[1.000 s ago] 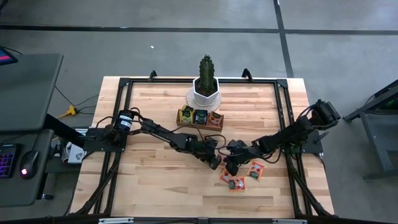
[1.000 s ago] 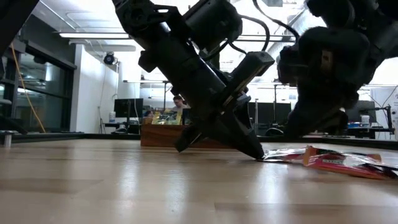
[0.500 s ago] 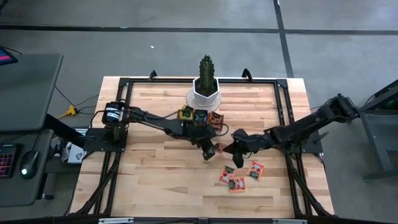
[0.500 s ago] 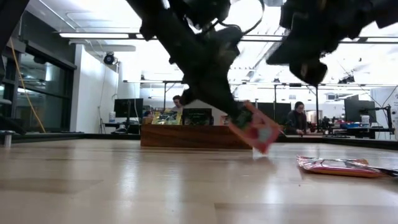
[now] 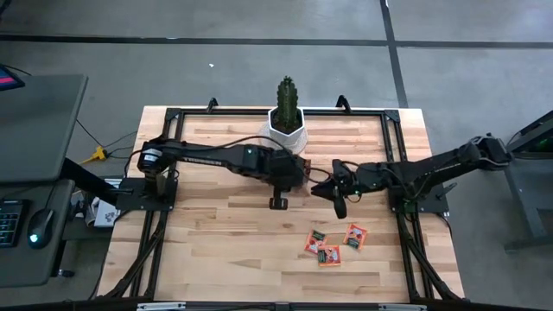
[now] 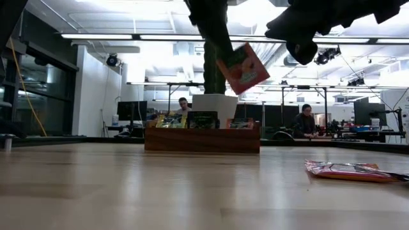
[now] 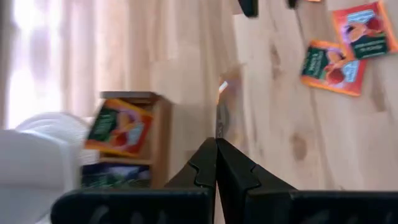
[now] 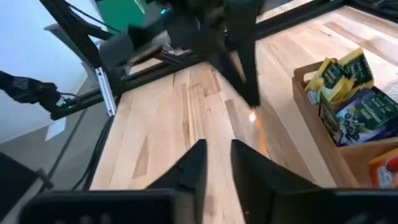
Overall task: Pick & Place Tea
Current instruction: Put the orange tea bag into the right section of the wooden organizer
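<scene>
Orange-red tea sachet (image 6: 243,68), flat, printed label, tilted, pinched in left gripper (image 6: 220,50); right gripper (image 8: 214,158) slightly parted, empty.

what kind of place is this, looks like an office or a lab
Most likely a robotics lab or open workshop. Two arms are mounted on a framed wooden table standing on a taped concrete floor, and behind it stretch rows of desks with monitors, seated people and ceiling strip lights.
</scene>
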